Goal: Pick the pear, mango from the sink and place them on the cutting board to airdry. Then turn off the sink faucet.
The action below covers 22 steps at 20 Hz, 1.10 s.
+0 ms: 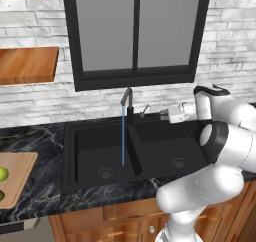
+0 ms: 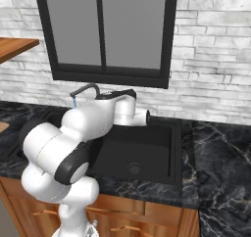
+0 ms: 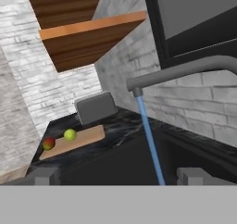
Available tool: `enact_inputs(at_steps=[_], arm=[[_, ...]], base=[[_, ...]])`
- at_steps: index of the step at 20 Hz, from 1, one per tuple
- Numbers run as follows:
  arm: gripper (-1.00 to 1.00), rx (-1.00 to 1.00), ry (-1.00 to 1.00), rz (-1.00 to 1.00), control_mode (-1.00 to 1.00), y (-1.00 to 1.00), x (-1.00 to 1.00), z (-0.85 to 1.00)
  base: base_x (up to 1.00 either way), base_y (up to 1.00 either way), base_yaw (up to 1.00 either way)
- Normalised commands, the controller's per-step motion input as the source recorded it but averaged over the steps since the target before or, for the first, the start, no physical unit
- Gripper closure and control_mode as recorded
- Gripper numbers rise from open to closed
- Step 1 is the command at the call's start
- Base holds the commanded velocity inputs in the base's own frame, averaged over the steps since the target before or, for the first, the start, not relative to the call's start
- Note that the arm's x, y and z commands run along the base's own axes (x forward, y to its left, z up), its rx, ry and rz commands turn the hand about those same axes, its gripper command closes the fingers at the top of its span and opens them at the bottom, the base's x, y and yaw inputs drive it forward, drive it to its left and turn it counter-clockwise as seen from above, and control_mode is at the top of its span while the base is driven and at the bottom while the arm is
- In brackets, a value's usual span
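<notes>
Water runs in a thin blue stream from the dark sink faucet into the left basin of the black sink. The faucet's small silver lever stands just right of the faucet. My gripper hovers over the right basin's back rim, close to the right of that lever and pointing left. In the hand view my gripper is open and empty, with the spout and stream ahead. The pear and mango lie on the cutting board.
The cutting board sits on the dark marble counter left of the sink. A grey toaster-like box stands behind it. Wooden wall shelves hang above on the left. A dark-framed window is behind the faucet.
</notes>
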Motion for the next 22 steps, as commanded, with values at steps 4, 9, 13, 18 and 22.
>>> enact_inputs(at_steps=[4, 9, 13, 18, 22], arm=[[-1.00, 0.00, -0.04, 0.00, -1.00, 0.00, 0.15, 0.00], [-1.00, 0.00, -0.01, 0.00, -1.00, -0.01, 0.22, 0.00], [-1.00, 0.00, 0.00, 0.00, -1.00, -0.06, 0.32, -0.01], [-1.00, 0.00, 0.00, 0.00, -1.00, -0.19, 0.27, -0.03], [-1.00, 0.00, 0.00, 0.00, -1.00, -0.25, 0.21, -0.04]], base=[[0.00, 0.00, 0.00], [0.00, 0.00, 0.00], [0.00, 0.00, 0.00], [0.00, 0.00, 0.00], [0.00, 0.00, 0.00]])
